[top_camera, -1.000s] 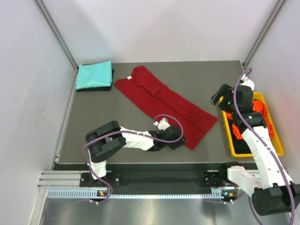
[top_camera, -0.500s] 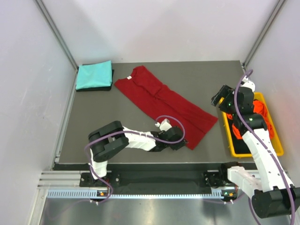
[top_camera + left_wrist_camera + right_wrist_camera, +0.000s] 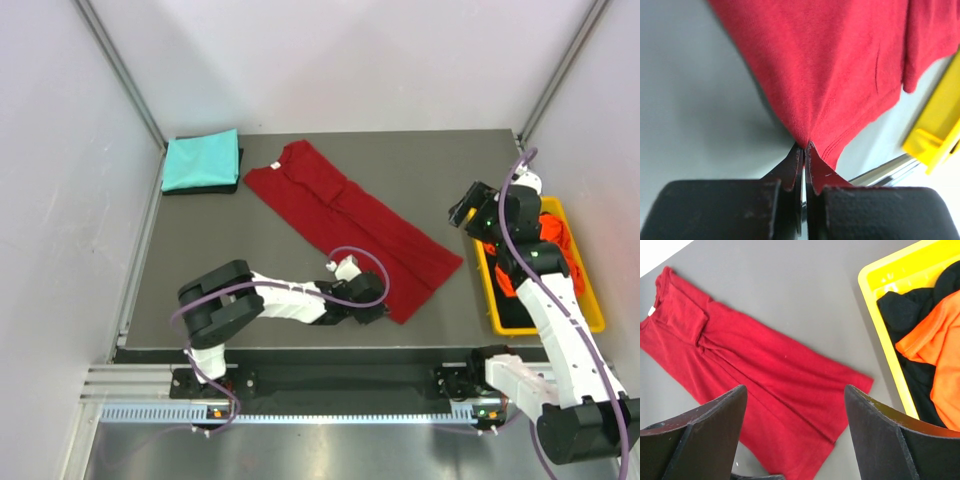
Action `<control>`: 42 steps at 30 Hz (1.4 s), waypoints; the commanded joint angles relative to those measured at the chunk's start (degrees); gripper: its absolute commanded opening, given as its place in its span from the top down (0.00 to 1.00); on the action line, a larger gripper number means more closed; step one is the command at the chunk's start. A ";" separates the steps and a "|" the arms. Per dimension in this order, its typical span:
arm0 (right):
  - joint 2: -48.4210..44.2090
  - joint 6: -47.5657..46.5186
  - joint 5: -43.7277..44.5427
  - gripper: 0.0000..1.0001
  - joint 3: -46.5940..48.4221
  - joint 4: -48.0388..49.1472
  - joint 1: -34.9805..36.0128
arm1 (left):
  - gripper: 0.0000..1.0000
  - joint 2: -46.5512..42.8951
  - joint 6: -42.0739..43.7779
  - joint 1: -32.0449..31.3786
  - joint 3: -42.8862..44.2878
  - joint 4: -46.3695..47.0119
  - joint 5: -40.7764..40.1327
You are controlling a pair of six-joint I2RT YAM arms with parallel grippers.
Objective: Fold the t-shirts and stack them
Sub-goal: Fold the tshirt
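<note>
On the dark grey tabletop [image 3: 220, 250], a large dark red short-sleeved cloth t-shirt [image 3: 350, 222] lies flat, folded lengthwise into a long band that runs diagonally from the far left toward the near right, with its collar at the far end. At its near hem corner the left gripper [image 3: 804, 146] sits low over the table. Its black fingers [image 3: 790, 170] are pressed together on a pinch of the red cloth, and the fabric puckers toward their tips. The right gripper [image 3: 795, 390] hangs above the table's right side with its fingers spread wide and nothing between them, next to a yellow plastic bin [image 3: 592, 312] at the table's right edge. Inside the bin lie a crumpled bright orange t-shirt [image 3: 935, 347] and a black t-shirt [image 3: 905, 310]. At the far left corner a folded teal t-shirt [image 3: 200, 160] rests on a folded dark garment [image 3: 215, 188], only the edge of which shows.
</note>
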 commanded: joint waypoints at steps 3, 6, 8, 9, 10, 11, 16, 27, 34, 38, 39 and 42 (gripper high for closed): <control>1.13 -2.44 -4.15 0.22 -0.91 1.47 -0.75 | 1.00 -8.41 2.59 -0.43 -8.04 -8.38 0.62; 1.83 -3.58 -6.08 0.22 -1.79 1.21 -0.75 | 1.00 -14.81 3.03 -0.43 -13.23 -11.54 -0.95; 2.09 -4.29 -9.77 0.22 -2.14 1.12 -0.66 | 1.00 -21.12 2.86 -0.43 -17.01 -13.47 -2.19; 2.36 -4.99 -10.73 0.22 -2.40 1.12 -0.66 | 1.00 -23.34 2.51 -0.43 -18.24 -15.74 -3.41; 2.53 -5.34 -12.75 0.22 -2.58 1.21 -0.48 | 1.00 -27.71 2.42 -0.43 -20.34 -16.81 -4.03; 2.97 -5.61 -13.64 0.22 -2.76 1.38 -0.48 | 1.00 -29.93 2.42 -0.51 -21.23 -17.78 -4.48; 4.99 -5.88 -17.85 0.22 -5.04 6.55 1.27 | 1.00 -41.36 -0.48 -0.43 -27.81 -25.42 -5.80; 34.23 -1.13 -20.15 0.32 11.54 27.57 10.49 | 1.00 -55.35 -0.05 -0.43 -34.51 -28.60 -7.12; 62.25 1.51 -22.08 0.43 35.10 30.21 12.26 | 1.00 -54.65 4.87 -0.43 -31.45 -30.44 -7.20; 73.62 1.16 -23.57 0.49 49.41 30.48 12.35 | 1.00 -55.26 8.30 -0.43 -30.03 -30.18 -7.91; 75.46 1.42 -24.27 0.49 51.19 33.17 12.35 | 1.00 -55.26 9.18 -0.43 -30.03 -29.74 -7.82; 82.49 3.61 -24.19 0.50 56.38 35.74 12.35 | 1.00 -54.65 9.80 -0.43 -29.33 -30.09 -7.21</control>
